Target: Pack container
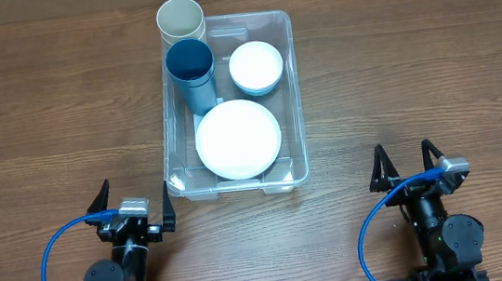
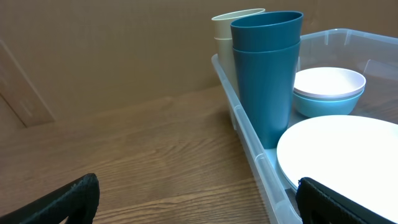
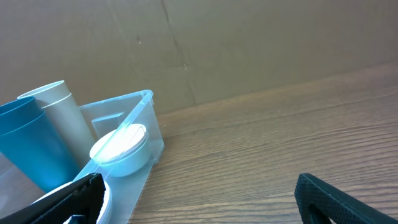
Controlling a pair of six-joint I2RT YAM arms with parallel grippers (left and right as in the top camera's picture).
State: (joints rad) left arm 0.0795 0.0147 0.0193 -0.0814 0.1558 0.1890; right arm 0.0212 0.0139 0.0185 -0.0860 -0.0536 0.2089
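The clear plastic container (image 1: 294, 98) sits mid-table. Inside it a white plate (image 1: 238, 139) lies at the front, stacked teal cups (image 1: 190, 65) stand at the left, and a white bowl nested in a light blue one (image 1: 255, 66) sits at the back right. A cream cup (image 1: 180, 20) stands at its back left corner. My left gripper (image 1: 133, 207) is open just off the container's front left corner, holding nothing. My right gripper (image 1: 407, 167) is open to the container's right, also holding nothing. The left wrist view shows the container's wall (image 2: 247, 146), teal cups (image 2: 267, 74) and plate (image 2: 342, 149) close by.
Bare wooden tabletop (image 1: 51, 105) lies to the left and right of the container. A brown cardboard wall (image 3: 249, 43) stands behind the table. Blue cables (image 1: 57, 250) loop beside both arm bases at the front edge.
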